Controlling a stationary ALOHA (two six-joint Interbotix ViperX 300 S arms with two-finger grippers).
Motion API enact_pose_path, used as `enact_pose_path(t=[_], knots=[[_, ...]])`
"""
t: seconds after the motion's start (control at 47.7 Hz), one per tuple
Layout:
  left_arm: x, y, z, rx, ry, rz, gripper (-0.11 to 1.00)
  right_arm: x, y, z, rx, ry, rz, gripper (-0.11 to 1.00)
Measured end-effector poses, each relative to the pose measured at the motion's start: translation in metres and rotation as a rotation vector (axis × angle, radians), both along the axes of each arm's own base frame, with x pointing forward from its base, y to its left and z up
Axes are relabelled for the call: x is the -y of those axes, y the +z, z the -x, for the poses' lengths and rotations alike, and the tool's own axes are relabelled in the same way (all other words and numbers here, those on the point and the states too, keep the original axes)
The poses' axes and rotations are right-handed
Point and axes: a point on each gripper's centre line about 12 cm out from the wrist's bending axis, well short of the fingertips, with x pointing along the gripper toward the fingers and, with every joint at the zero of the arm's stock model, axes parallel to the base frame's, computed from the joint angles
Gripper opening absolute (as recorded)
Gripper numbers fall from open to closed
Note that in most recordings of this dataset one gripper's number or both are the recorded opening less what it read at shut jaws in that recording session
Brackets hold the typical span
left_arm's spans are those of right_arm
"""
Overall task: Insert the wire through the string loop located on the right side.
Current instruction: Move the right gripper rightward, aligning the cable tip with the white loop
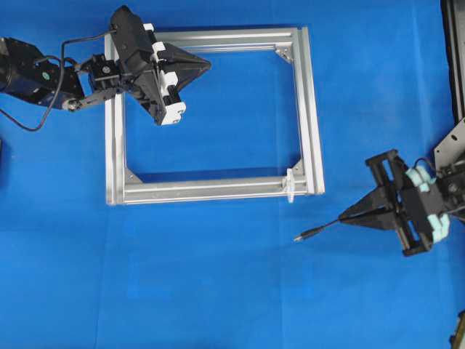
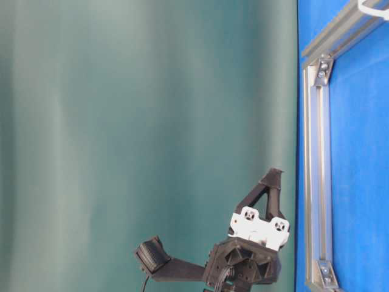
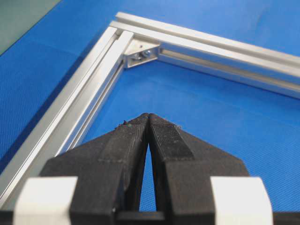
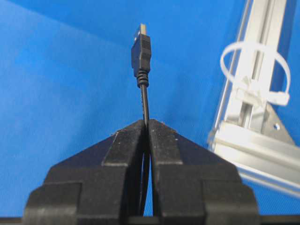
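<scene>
Two end effectors over blue cloth (image 1: 218,291): left (image 1: 205,65) together, right (image 1: 346,217) clamping wire (image 1: 320,230).

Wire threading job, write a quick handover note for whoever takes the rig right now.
Right hand: shut on the wire, plug tip sticking out ahead.
Left hand: shut, empty, just inside the middle of the frame's far side in the overhead view.
String loop: upright on the frame's near-right corner, nothing through it.
Done: wire picked up.
Left: line the plug up with the loop, which sits off to the right in the wrist view, and push through.
</scene>
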Motion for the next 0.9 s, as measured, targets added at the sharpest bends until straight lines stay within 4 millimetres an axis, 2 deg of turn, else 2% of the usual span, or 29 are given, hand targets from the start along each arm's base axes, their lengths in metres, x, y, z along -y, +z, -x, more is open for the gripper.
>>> enact_pose_path(t=[0.189, 0.545, 0.901], knots=[[0.0, 0.0, 0.0, 0.004, 0.0, -0.002, 0.0, 0.002, 0.004, 0.007, 0.008, -0.001, -0.004, -0.03], [0.0, 0.0, 0.0, 0.006, -0.001, -0.002, 0.0, 0.004, 0.004, 0.008, 0.007, -0.006, -0.002, -0.03], [0.0, 0.001, 0.0, 0.005, -0.002, -0.004, 0.0, 0.028, 0.002, 0.004, 0.001, -0.125, -0.002, -0.03]])
